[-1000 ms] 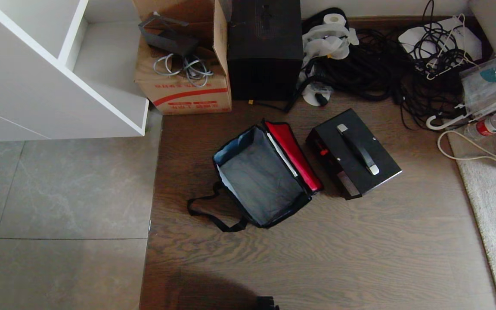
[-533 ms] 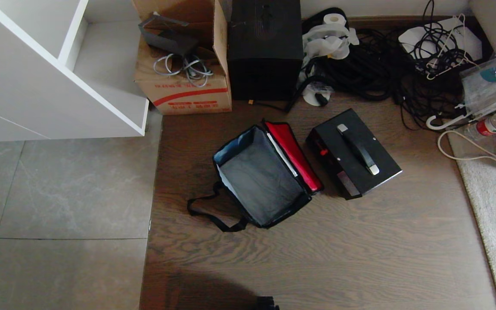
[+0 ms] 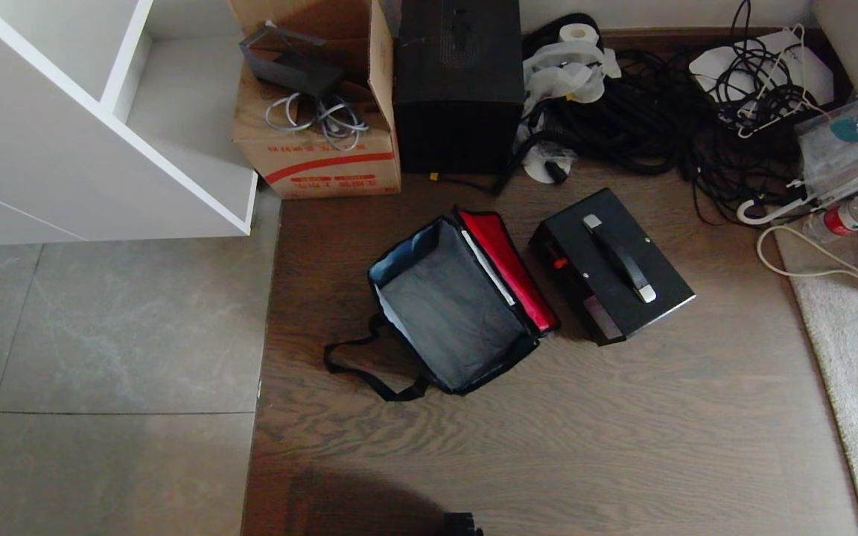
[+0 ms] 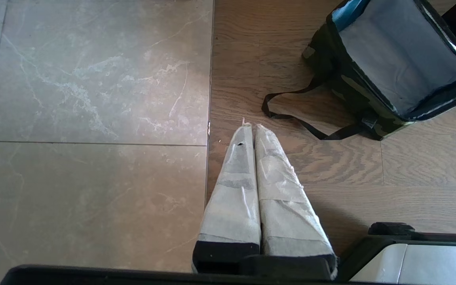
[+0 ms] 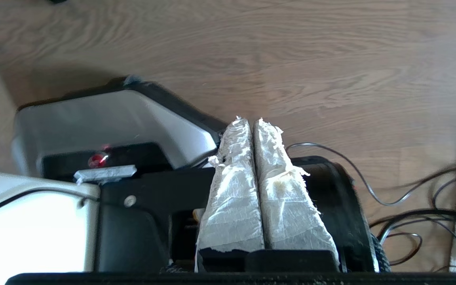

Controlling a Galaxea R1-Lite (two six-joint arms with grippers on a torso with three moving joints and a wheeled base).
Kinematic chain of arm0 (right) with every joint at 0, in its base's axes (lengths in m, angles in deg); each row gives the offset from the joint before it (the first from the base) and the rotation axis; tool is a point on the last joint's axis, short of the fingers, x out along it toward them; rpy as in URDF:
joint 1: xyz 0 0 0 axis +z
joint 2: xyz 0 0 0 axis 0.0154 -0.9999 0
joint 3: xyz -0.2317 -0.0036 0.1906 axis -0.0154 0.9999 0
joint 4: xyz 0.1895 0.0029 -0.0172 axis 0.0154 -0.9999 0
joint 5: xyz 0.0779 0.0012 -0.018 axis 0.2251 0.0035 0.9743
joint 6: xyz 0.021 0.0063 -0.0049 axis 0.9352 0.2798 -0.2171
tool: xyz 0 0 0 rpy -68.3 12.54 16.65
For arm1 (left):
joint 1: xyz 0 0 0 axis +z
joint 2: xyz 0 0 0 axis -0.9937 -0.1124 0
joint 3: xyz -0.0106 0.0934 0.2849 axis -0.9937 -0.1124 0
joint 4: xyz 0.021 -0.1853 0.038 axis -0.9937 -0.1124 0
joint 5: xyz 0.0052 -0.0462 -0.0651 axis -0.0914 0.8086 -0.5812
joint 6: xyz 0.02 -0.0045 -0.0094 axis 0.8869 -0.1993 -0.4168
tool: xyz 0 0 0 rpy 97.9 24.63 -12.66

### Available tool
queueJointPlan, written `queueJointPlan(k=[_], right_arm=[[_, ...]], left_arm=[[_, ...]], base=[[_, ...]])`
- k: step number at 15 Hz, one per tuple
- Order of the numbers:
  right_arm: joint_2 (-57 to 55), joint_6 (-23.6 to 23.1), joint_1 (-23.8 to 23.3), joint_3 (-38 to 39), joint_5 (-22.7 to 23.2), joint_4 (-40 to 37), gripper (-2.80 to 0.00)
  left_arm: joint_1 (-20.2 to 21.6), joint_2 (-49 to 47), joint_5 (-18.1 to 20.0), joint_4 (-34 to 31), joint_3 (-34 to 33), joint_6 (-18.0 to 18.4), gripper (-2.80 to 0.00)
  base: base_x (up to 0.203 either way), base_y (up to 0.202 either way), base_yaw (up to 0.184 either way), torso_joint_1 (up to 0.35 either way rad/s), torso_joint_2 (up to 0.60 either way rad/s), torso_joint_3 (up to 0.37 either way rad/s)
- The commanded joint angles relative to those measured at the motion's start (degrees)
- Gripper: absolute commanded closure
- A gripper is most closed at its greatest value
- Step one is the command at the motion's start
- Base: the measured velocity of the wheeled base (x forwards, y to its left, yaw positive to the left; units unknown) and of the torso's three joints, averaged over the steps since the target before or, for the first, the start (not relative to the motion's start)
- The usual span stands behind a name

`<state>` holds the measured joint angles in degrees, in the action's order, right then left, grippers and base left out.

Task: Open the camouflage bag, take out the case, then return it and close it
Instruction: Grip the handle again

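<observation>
Camouflage bag (image 3: 453,313) sits open on the wooden floor (image 3: 585,432), its grey interior empty and its red-lined lid (image 3: 509,268) folded back toward the case. A black webbing strap (image 3: 360,368) trails from the bag's near corner across the boards toward the grey tiles (image 3: 101,335). Just beside the lid, on the robot's right of the bag, the case (image 3: 611,264) lies flat on the floor, handle (image 3: 619,257) facing up and a small red latch (image 3: 559,263) on the side that faces the bag. Whether case and lid touch cannot be told.

Neither arm shows in the head view. In the left wrist view the left end effector (image 4: 250,126) hangs above the seam between tile and wood, its tape-wrapped fingers (image 4: 236,178) pressed together with nothing between them; the bag's open mouth lies well apart from it. In the right wrist view the right end effector (image 5: 250,120) is likewise closed and empty, its wrapped fingers (image 5: 234,190) pointing over the robot's own grey and black base (image 5: 105,118), with bare wood floor beyond and loose cables (image 5: 410,209) to one side.

Behind the bag, along the wall, stand a red-striped cardboard box (image 3: 317,149), a taller black upright box (image 3: 459,89) and a heap of black cables (image 3: 660,112). A white shelf unit (image 3: 86,134) fills the far left.
</observation>
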<state>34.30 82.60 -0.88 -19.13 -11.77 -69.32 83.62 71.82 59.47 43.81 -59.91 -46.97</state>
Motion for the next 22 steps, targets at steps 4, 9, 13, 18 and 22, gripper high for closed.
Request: queueJointPlan(k=[4, 9, 13, 18, 22], right_arm=[[-9.1, -0.6, 1.3, -0.8, 1.1, 7.5, 0.00], [-20.5, -0.2, 6.1, 0.1, 1.0, 22.5, 0.00], [-29.9, -0.1, 6.3, 2.9, 1.1, 34.1, 0.00], [-40.5, 0.0, 6.3, 4.5, 3.6, 40.9, 0.00], [-52.2, 2.3, 6.2, 2.8, 11.3, 48.8, 0.00]], left_arm=[[0.0, 0.0, 0.0, 0.0, -0.5, -0.1, 0.00], [0.0, -0.1, 0.0, 0.0, -0.5, 0.0, 0.00], [0.0, -0.1, 0.0, 0.0, -0.5, 0.0, 0.00], [0.0, -0.1, 0.0, 0.0, -0.5, 0.0, 0.00], [0.0, -0.1, 0.0, 0.0, -0.5, 0.0, 0.00]], base=[[0.000, 0.000, 0.000, 0.000, 0.00, 0.000], [0.000, 0.000, 0.000, 0.000, 0.00, 0.000], [0.000, 0.000, 0.000, 0.000, 0.00, 0.000], [0.000, 0.000, 0.000, 0.000, 0.00, 0.000], [0.000, 0.000, 0.000, 0.000, 0.00, 0.000]])
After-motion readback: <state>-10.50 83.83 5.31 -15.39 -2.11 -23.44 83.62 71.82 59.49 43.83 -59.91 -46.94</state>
